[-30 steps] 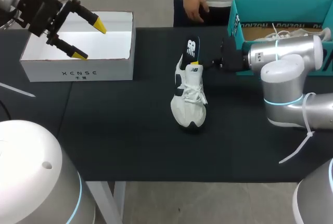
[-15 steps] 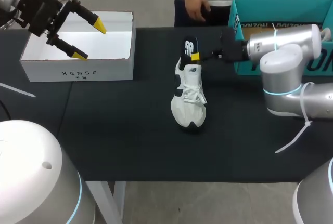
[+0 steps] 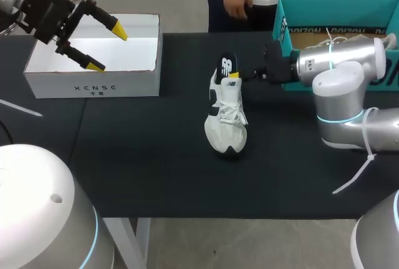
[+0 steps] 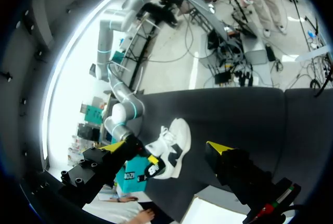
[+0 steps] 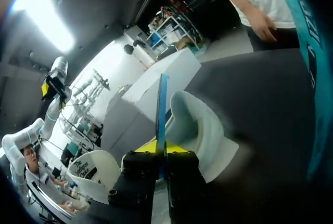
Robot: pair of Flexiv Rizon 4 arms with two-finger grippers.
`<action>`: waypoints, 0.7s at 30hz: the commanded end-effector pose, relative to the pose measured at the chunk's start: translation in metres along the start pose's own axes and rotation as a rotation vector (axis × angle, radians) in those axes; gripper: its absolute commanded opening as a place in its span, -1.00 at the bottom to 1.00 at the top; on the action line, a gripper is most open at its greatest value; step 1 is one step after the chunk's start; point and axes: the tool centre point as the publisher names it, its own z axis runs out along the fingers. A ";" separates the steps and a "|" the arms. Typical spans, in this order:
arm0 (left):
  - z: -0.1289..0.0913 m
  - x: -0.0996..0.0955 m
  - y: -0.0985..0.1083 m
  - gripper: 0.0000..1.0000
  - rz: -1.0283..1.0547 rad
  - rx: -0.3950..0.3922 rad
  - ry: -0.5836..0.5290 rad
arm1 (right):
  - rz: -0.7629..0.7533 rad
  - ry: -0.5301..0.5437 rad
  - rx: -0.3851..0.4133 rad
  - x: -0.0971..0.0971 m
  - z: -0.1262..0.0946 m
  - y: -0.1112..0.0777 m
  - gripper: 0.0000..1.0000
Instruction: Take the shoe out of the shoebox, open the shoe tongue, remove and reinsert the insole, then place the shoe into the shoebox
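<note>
Lowered slightly, the insole (image 3: 226,64) is clamped in the right gripper (image 5: 162,150), the shoe (image 3: 225,116) just beneath; the left gripper (image 3: 106,48) is spread open.

Light comes evenly from above; the dark table (image 3: 156,175) shows only soft shadows, while the white box (image 3: 56,83) inside glares (nearly washed out).

One table (image 3: 156,169) carries one white shoe (image 3: 225,116) and two boxes, a white shoebox (image 3: 93,83) and a teal box (image 3: 340,8), plus one dark insole (image 3: 227,65) and two tools, the left tool (image 3: 107,48) and the right tool (image 3: 235,74).
</note>
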 end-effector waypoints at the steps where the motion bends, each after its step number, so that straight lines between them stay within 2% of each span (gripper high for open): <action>1: 0.000 0.000 0.000 1.00 0.000 0.000 0.004 | -0.008 -0.012 0.006 -0.002 0.000 0.012 -0.36; 7: 0.000 0.000 0.000 1.00 0.000 0.000 0.004 | -0.039 -0.017 0.012 -0.007 0.002 0.032 -0.39; 12: 0.000 0.000 0.000 1.00 0.000 0.000 0.004 | -0.048 -0.018 0.012 -0.009 0.005 0.039 -0.47; 13: 0.000 0.000 0.000 1.00 0.000 0.000 0.004 | -0.048 -0.018 0.011 -0.010 0.005 0.039 -0.53; 16: 0.000 0.000 0.000 1.00 0.000 0.000 0.004 | -0.045 -0.018 0.014 -0.009 0.008 0.036 -0.99; 21: 0.000 0.000 0.000 1.00 0.000 0.000 0.004 | -0.035 -0.005 0.025 -0.005 0.009 0.026 -1.00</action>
